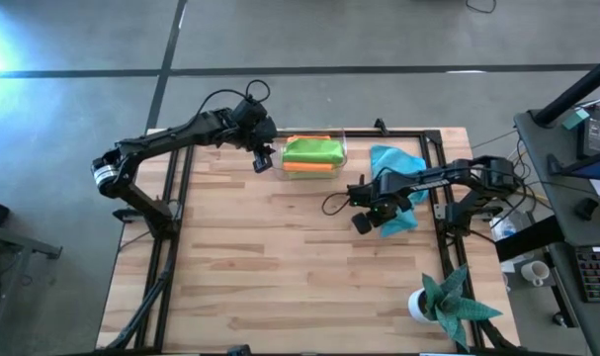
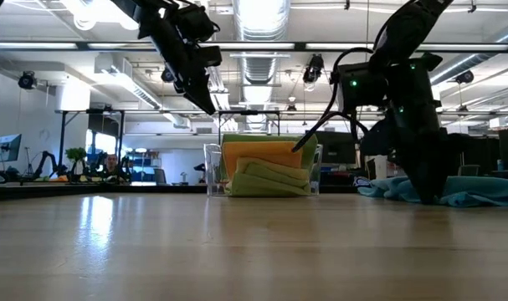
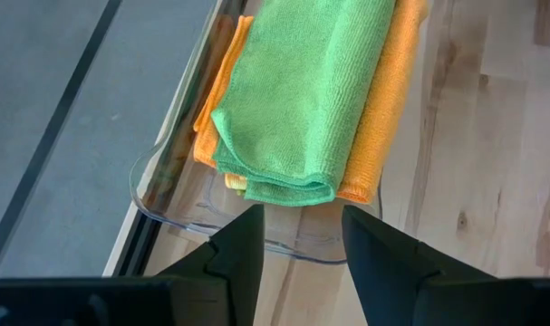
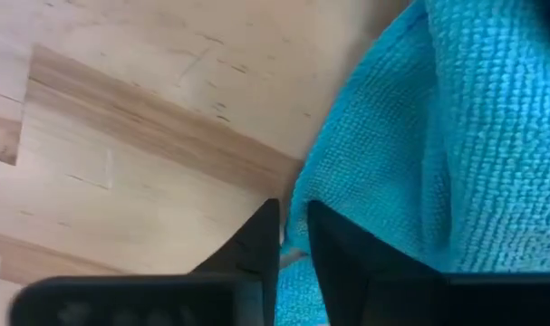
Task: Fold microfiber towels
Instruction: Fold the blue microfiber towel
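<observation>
On a light wooden bench (image 1: 280, 257), the right gripper (image 4: 293, 237) reaches down to the near edge of a light blue towel (image 1: 403, 188) that lies crumpled at the bench's right side, between the arm and the right rail; its jaws stand nearly together with a fold of the blue cloth's edge running between them, the fingers (image 4: 342, 258) pressed close either side of it, so it appears pinched on the towel, the tips at or just above the wood; in the low view the same gripper (image 2: 425, 188) comes straight down onto the blue heap (image 2: 479, 191); towards the far edge of the bench, a clear plastic bin (image 1: 342, 158) holds folded towels, a lime green towel (image 1: 312, 150) lying on top of an orange towel (image 1: 307, 168), with a sliver of yellow cloth (image 3: 236, 184) showing at one corner beneath the green; the left gripper (image 3: 297, 237) hangs in the air just beside the bin's left end, its jaws parted partway and holding nothing, the green fold lying just beyond the tips and apart from them; a teal spiky-leaved plant (image 1: 456, 297) in a white pot (image 1: 419, 305) stands at the near right corner of the bench, well apart from both arms.
</observation>
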